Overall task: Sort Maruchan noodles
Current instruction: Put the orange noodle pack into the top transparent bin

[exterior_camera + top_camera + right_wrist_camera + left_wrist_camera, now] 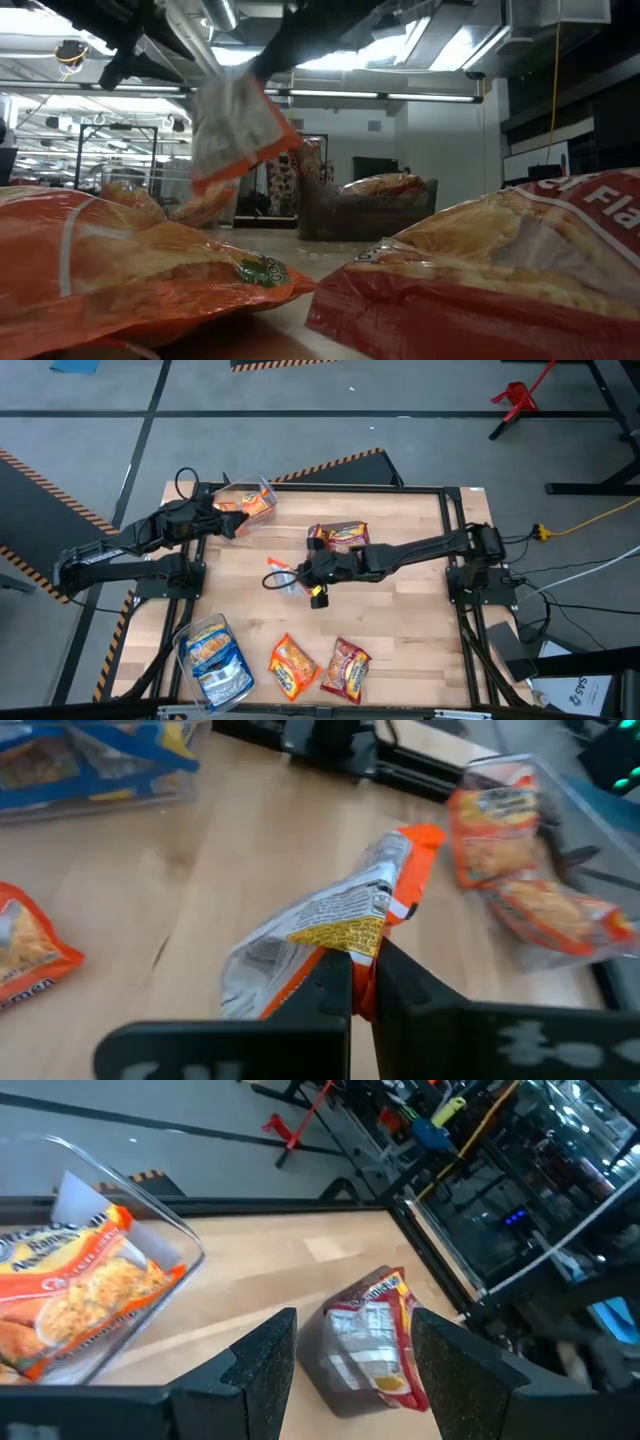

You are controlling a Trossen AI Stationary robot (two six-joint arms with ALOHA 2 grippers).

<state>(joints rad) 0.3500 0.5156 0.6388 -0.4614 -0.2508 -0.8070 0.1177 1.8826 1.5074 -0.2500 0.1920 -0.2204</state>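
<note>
So your right gripper [300,574] pinches an orange packet [285,578] aloft for carrying, presumably to the orange bin [262,488], while the left gripper [232,522] waits there, fingers spread.

Orange pkt [130,270] & red pkt [500,280] cut off, low view edges.

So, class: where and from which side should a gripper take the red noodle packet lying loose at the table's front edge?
Judging by its pose, grip the red packet at a crimped end seam, from above. It lies flat on the table with an orange packet close beside it, so the end away from that neighbour seems easiest.
</note>
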